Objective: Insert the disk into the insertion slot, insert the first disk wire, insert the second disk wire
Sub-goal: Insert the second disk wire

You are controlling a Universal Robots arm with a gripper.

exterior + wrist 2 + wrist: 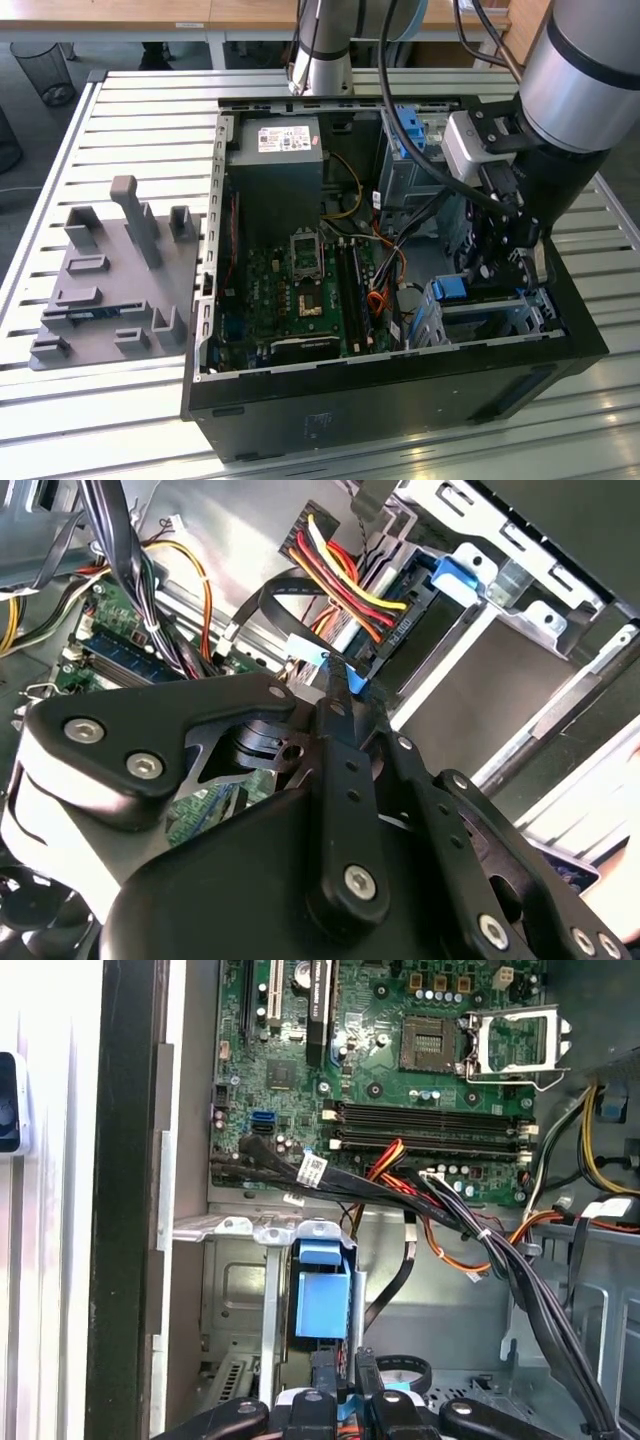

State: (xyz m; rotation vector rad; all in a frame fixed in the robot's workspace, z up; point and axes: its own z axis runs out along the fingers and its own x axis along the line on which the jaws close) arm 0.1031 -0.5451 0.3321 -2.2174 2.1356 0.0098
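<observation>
Blue plastic marks our work spot: the disk's caddy tab (322, 1300) sits in the insertion slot (240, 1305), so we judge the drive already seated and one of the wire steps in hand, though which wire we cannot tell. In the first wrist view the gripper (345, 1375) hangs just above the rear of the disk with its fingers drawn narrow, close together on a small blue-tipped connector (350, 683); in the second wrist view that connector sits at the fingertips near the drive's edge. We judge that the coming move calls for squaring the plug to its socket and pushing straight in. In the way: the black cable bundle (400, 1195) and the red-yellow-orange power wires (345, 575) drape across the bay mouth. The motherboard (300, 290), power supply (275, 170) and grey parts tray (110, 290) lie apart.
</observation>
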